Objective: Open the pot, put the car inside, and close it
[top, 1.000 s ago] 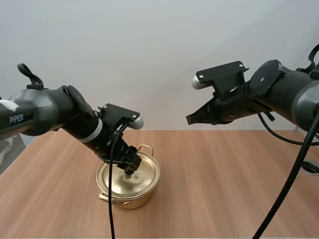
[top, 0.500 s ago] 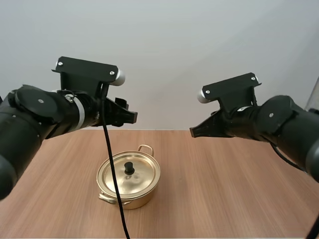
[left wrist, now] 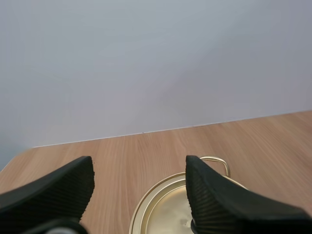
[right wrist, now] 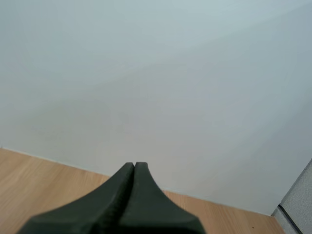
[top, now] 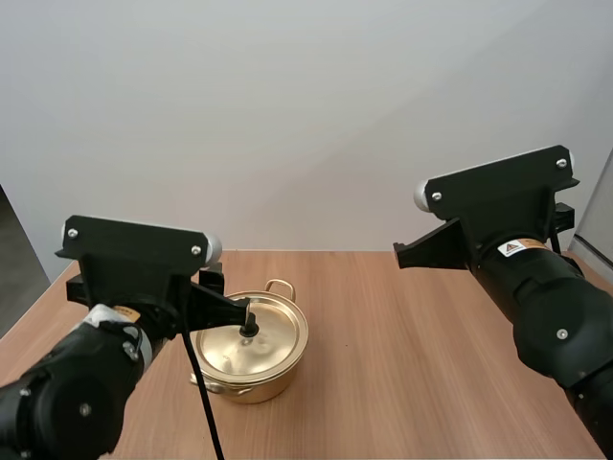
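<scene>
Pot (top: 251, 359): gold, lid (top: 278, 331) seated, on the table (top: 431, 374) left of its middle.
Left gripper (left wrist: 139, 170): fingers apart, empty, just beside the pot.
Right gripper (right wrist: 134, 166): fingers pressed together, empty, above the table's right half.

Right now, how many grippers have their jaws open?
1. The left gripper, jaws apart, is close above the lidded pot. The right gripper, raised off to the right, has its jaws together on nothing.

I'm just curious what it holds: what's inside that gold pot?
A gold lid with a black knob sits on the pot, so its inside is covered and cannot be seen.
</scene>
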### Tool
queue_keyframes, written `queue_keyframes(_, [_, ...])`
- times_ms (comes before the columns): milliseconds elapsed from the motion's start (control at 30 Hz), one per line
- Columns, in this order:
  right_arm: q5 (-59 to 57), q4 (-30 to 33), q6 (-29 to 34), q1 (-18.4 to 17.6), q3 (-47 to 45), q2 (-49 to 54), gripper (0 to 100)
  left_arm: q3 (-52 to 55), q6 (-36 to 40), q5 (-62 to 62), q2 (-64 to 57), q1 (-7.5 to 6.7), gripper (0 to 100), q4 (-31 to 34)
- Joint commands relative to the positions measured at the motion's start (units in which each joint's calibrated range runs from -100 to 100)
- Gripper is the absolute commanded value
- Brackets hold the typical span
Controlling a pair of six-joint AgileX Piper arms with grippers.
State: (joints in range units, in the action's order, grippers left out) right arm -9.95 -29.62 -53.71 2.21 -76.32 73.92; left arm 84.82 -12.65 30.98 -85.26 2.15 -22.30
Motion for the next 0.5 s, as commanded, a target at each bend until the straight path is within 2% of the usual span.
queue_keyframes(0, [-22.7,2.3,0.0,0.0,-2.5,0.4,0,4.9,7.9,-2.9,-14.5,-0.7,90,13.1])
queue_keyframes(67, [-21.3,2.5,0.0,1.1,-6.3,0.5,0,7.9,9.3,-3.3,-14.5,-1.63,90,14.4])
queue_keyframes(167, [-19.8,-1.4,0.0,3.0,-13.2,0.5,0,11.5,10.4,-8.1,-14.5,-2.55,90,14.4])
queue_keyframes(267, [-3.7,-8.8,0.0,4.0,-19.5,0.5,0,14.2,11.7,-10.3,-14.5,-3.31,90,14.4])
queue_keyframes(367, [12.8,-17.1,0.0,4.2,-23.7,0.5,0,15.2,13.6,-10.1,-14.5,-3.44,90,14.4])
queue_keyframes(400, [15.1,-17.4,0.0,4.2,-23.7,0.5,0,15.2,14.4,-4.8,-14.5,-3.44,90,14.4])
queue_keyframes(467, [11.8,-17.1,-0.3,4.2,-23.7,0.5,0,15.2,16.3,-3.2,-14.7,-3.44,90,14.4])
